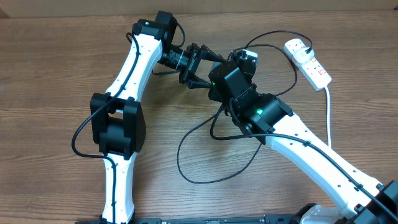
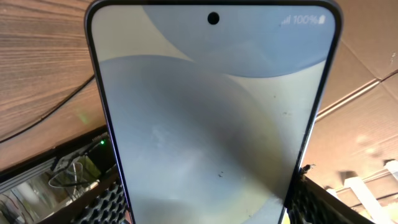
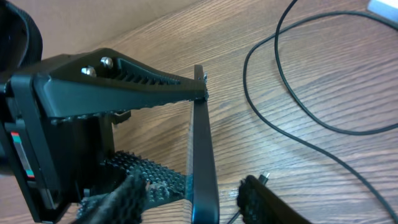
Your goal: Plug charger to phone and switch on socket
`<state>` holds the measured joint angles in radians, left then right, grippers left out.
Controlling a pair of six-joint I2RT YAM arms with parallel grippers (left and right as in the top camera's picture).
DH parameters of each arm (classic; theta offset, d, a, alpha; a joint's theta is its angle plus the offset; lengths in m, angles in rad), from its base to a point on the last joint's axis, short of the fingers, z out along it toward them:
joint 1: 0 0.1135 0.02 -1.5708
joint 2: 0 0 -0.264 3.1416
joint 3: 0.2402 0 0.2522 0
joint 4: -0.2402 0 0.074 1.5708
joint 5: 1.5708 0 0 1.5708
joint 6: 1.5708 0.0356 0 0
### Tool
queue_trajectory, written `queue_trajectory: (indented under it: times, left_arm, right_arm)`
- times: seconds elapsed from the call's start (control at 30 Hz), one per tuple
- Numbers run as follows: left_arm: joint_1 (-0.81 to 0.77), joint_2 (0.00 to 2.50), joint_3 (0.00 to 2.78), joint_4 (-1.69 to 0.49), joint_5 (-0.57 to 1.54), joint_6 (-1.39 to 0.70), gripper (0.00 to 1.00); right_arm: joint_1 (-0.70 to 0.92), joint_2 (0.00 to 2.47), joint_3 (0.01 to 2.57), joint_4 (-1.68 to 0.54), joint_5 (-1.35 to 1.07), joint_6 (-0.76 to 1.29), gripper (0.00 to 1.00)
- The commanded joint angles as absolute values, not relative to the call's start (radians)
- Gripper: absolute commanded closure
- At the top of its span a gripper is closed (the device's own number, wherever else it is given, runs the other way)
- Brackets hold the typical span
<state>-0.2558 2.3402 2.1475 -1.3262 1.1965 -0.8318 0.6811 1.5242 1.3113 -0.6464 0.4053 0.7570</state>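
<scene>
My left gripper [image 1: 210, 71] is shut on the phone [image 2: 211, 118]; its lit screen fills the left wrist view between the padded fingers [image 2: 205, 208]. In the right wrist view the phone [image 3: 202, 155] stands edge-on, clamped by the left gripper's fingers. My right gripper [image 3: 193, 199] is open, one finger on each side of the phone's edge, touching nothing. The charger's small connector [image 3: 263, 178] lies on the wood by the right finger. The black cable [image 1: 205, 177] loops over the table toward the white socket [image 1: 308, 61] at the far right.
The socket's thick white cord [image 1: 328, 112] runs down the right side. Loops of black cable [image 3: 292, 106] lie on the wood close to both grippers. A corner of the socket [image 3: 385, 5] shows at the top right of the right wrist view.
</scene>
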Motion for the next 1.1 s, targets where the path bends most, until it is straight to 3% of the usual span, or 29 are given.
queue_trajectory:
  times: [0.0, 0.17, 0.37, 1.07]
  left_arm:
    - [-0.265, 2.334, 2.176, -1.316, 1.222, -0.822, 0.31]
    - [-0.27, 2.334, 2.176, -1.303, 1.224, -0.817, 0.31]
    - [-0.27, 2.334, 2.176, -1.305, 1.241, -0.808, 0.32]
    - [-0.27, 2.334, 2.176, -1.308, 1.257, -0.789, 0.33]
  right_arm:
    - [0.678, 1.515, 1.337, -0.638, 0.426, 0.751, 0.57]
    - [0.678, 1.516, 1.336, -0.649, 0.426, 0.751, 0.59]
    - [0.678, 1.516, 1.336, -0.644, 0.426, 0.752, 0.69]
    - [0.678, 1.551, 1.336, -0.655, 0.445, 0.755, 0.83]
